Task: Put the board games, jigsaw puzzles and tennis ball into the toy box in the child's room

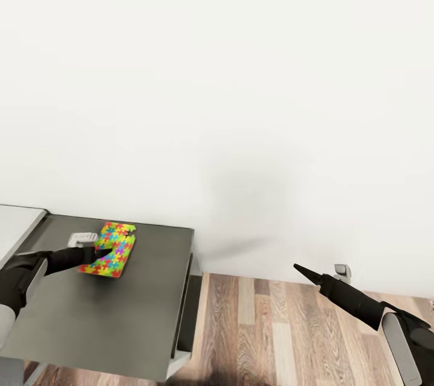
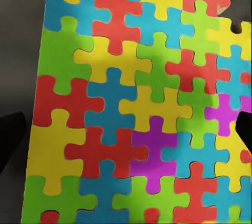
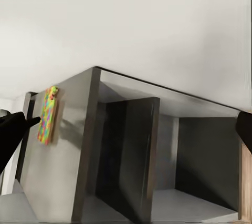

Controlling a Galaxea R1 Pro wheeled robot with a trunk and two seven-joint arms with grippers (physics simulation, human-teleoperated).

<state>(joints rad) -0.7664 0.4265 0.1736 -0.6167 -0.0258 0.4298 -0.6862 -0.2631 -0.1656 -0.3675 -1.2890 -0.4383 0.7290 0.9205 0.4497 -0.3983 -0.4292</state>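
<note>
**Left hand at the puzzle on the dark worktop; right hand over the floor**

Your left hand (image 1: 99, 251) reaches in from the worktop's left side, and its dark fingertips overlap the near-left part of the jigsaw puzzle (image 1: 110, 249). Whether they pinch the sheet or only rest over it cannot be told, nor how wide the hand stands. In the left wrist view the puzzle (image 2: 136, 103) lies close under the camera, with dark finger shapes at two sides of it.

The puzzle lies flat on the dark grey worktop (image 1: 120, 319), near its back edge and toward the back-left corner, one end just beside a small white object (image 1: 82, 237). The worktop between the puzzle and the front and right edges is bare. A lighter grey surface (image 1: 18, 226) adjoins at the left.

Your right hand (image 1: 301, 271) hangs over the wood-plank floor (image 1: 265, 332), well apart from the worktop's right edge; its fingers stand wide open, holding nothing. A white wall (image 1: 241, 72) stands behind.
</note>
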